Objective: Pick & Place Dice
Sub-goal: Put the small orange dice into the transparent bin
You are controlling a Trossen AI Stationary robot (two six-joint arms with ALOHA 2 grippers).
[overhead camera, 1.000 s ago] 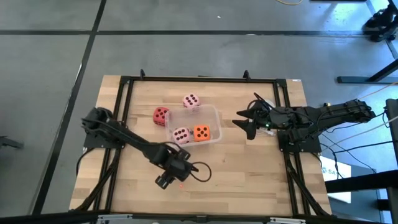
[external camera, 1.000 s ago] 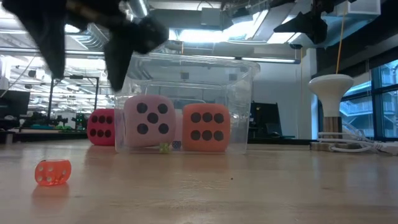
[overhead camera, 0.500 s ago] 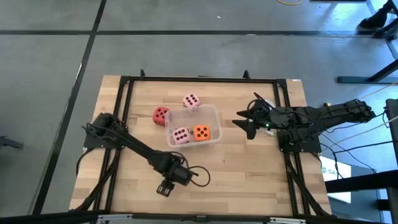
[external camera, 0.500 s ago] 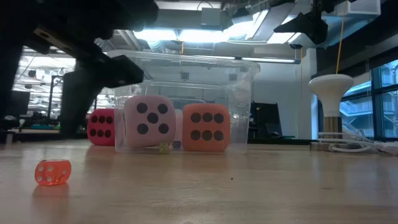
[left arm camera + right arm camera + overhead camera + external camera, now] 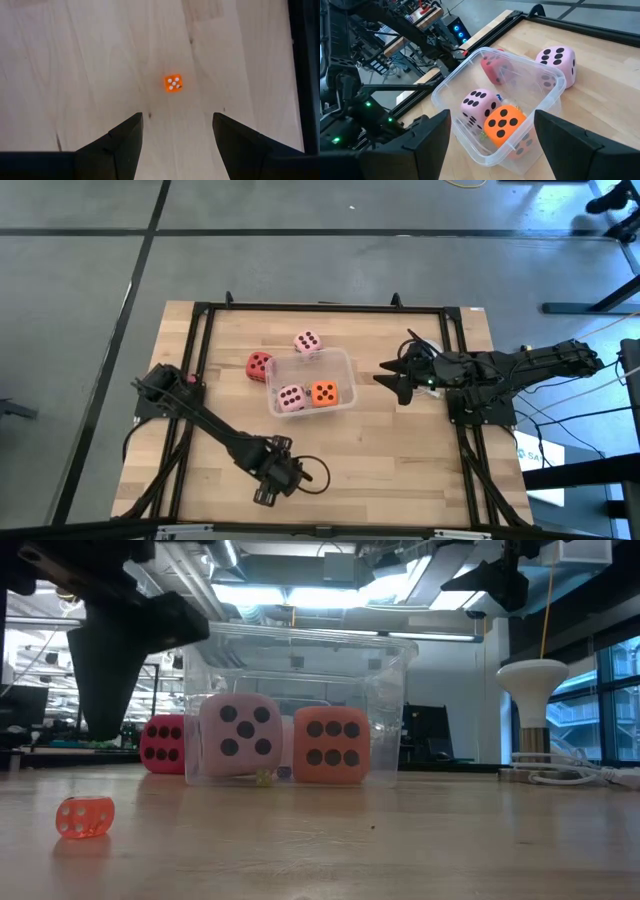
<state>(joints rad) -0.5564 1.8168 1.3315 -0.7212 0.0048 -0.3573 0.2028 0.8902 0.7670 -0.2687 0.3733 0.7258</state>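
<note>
A clear plastic tub (image 5: 340, 360) stands at the table's middle. Inside it, a pale pink die (image 5: 291, 397) and an orange die (image 5: 323, 392) rest on its floor. On the table outside, a red die (image 5: 259, 365) sits by the tub's left far corner and another pale pink die (image 5: 307, 342) behind its far wall. A much smaller clear orange die (image 5: 173, 83) with white pips lies near the table's near edge. My left gripper (image 5: 177, 117) hangs open above it, pointing steeply down. My right gripper (image 5: 392, 380) waits open, raised, to the right of the tub.
A black frame (image 5: 320, 308) runs round the wooden tabletop, with the arm bases at its left and right sides. Bare wood lies between the tub and the near edge. A white lamp-like stand (image 5: 532, 700) and cables (image 5: 580, 776) show at the right in the low view.
My left gripper has gone toward the table's near edge and sunk a little, rolling about its own pointing line. Its fingers keep the same gap. The dice and the tub have not moved.
</note>
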